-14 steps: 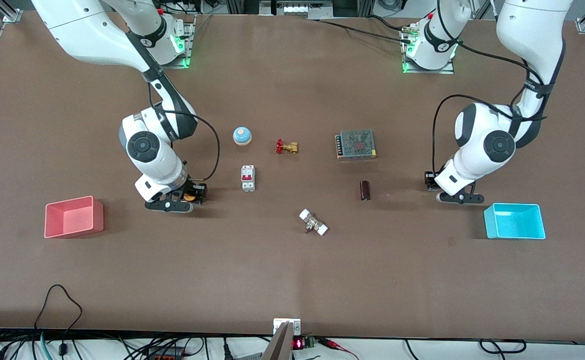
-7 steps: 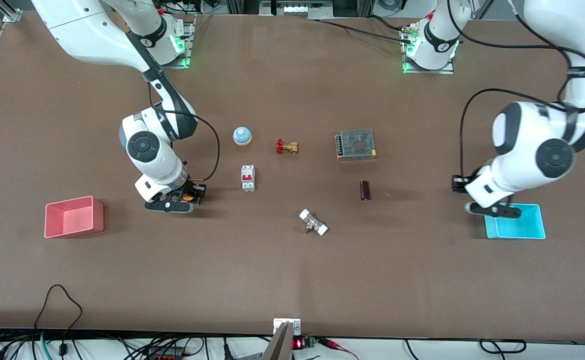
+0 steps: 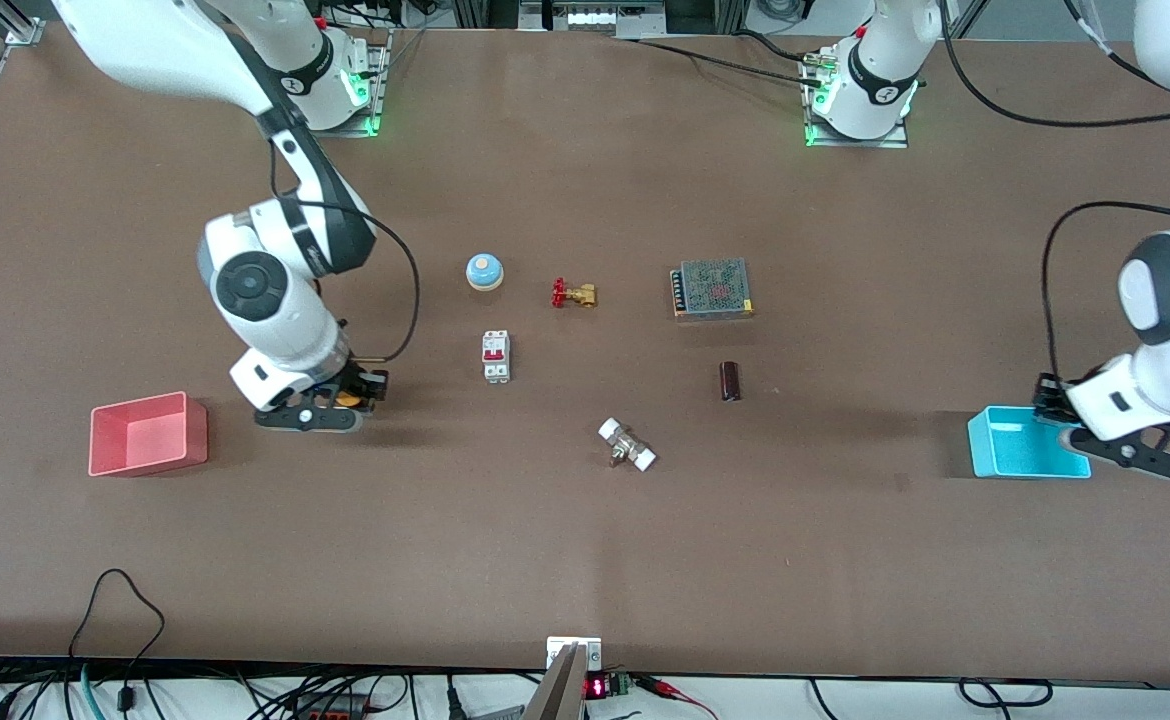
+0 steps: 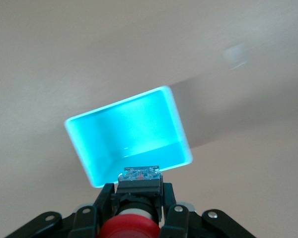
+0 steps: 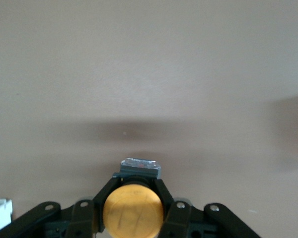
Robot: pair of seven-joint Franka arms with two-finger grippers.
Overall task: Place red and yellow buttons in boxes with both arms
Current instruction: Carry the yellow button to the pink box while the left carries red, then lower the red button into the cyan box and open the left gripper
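The left gripper (image 3: 1095, 432) is up in the air over the cyan-blue box (image 3: 1007, 448), at the box's edge toward the left arm's end of the table. Its fingers are clamped on the red button (image 4: 128, 229), whose dark body sits between them in the left wrist view with the box (image 4: 124, 134) below it. In the front view the button itself is hidden by the gripper and wrist.

The right gripper (image 3: 330, 405) is over bare table between the pink-red box (image 3: 148, 433) and the white circuit breaker (image 3: 495, 356). Its fingers are closed on the yellow button (image 5: 133, 212); the orange-yellow cap (image 3: 348, 398) just peeks out in the front view. The right wrist view shows plain tabletop beneath it, with a soft shadow and part of a white object at the lower left edge. The gripper is not touching the table.

The pink-red box stands open, as does the cyan-blue one.

The table (image 3: 585, 560) is a wide brown board. On its middle lie a blue dome with a pale centre (image 3: 484, 270), a brass valve with a red handle (image 3: 573, 294), a grey meshed power supply (image 3: 712, 289), a dark cylinder (image 3: 731, 381) and a white-ended fitting (image 3: 627, 444). The arm bases, lit green, stand along the table's edge farthest from the front camera; cables run along the nearest edge. Much of the left arm is cut off by the front view's edge.
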